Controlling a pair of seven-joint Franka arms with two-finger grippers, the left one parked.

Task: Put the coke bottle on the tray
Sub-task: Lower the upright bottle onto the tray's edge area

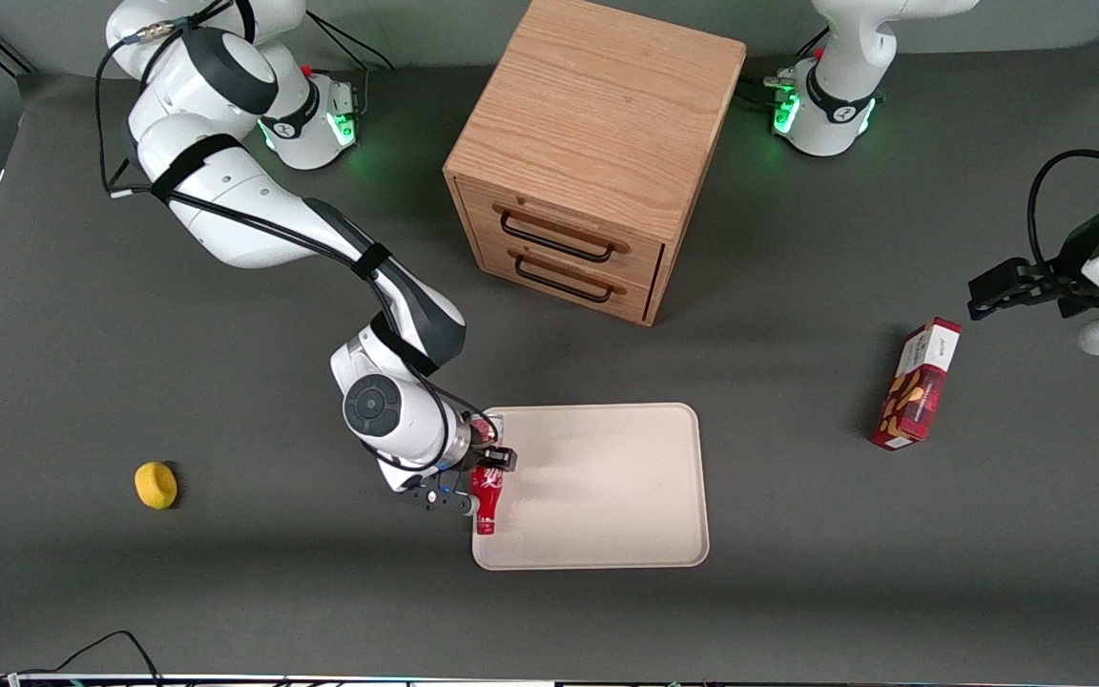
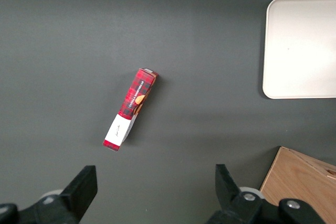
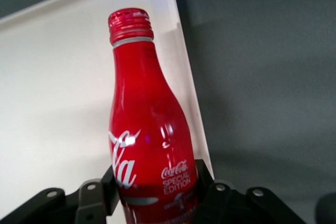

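A: Which parts of the coke bottle [image 3: 149, 129] are obscured?

B: In the right wrist view its base is cut off by the frame edge, and the gripper [image 3: 157, 195] covers its lowest flanks. In the front view the gripper hides the bottle's middle part.

A: And the tray [image 1: 607, 477]?

B: The left wrist view crops it at the frame edge. The front view hides one corner under the gripper [image 1: 485, 482].

— What can be read on the coke bottle [image 3: 149, 140] held in the gripper [image 3: 157, 195]?
— White script "Coca-Cola" twice, large and small, with "SPECIAL EDITION" beneath, in the right wrist view.
— And the red snack box [image 1: 918, 384], right of frame in the front view?
— Its lettering is illegible.
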